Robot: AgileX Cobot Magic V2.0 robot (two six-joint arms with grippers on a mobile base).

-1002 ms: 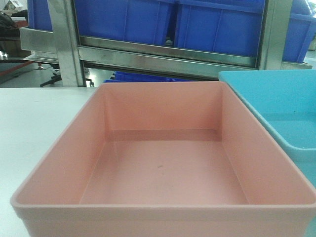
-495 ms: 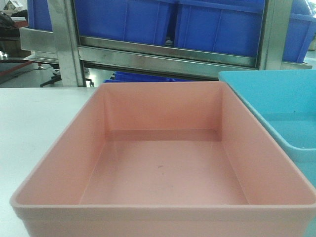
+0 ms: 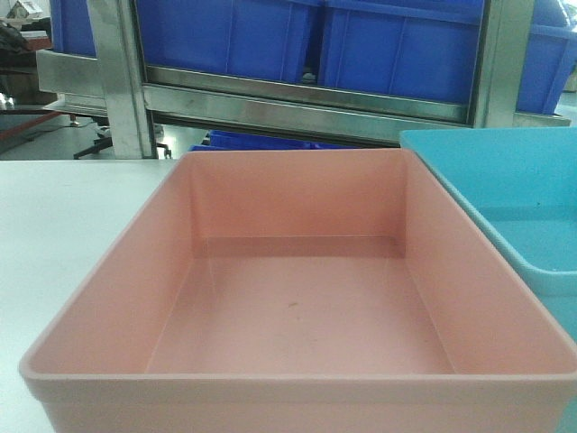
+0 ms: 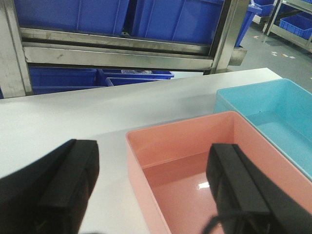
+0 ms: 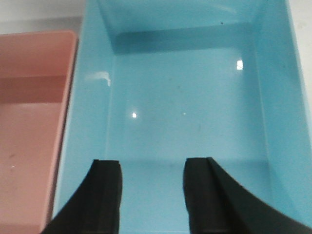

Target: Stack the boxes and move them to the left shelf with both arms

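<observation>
White table (image 3: pixel 54 207) bears pink box (image 3: pixel 297 203) beside blue box (image 3: pixel 527 180); left end effector (image 4: pixel 148 165) and right end effector (image 5: pixel 152 168) gape.

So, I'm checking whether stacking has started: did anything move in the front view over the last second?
Nothing visibly changed: the pink bin and the blue bin sit side by side, unstacked, where they were.

On your counter (image 3: pixel 63 216) the left box (image 3: pixel 297 307) sits just beside the right box (image 3: pixel 527 207); behind them, the rack (image 3: pixel 306 97) carries crates (image 3: pixel 397 45).
</observation>
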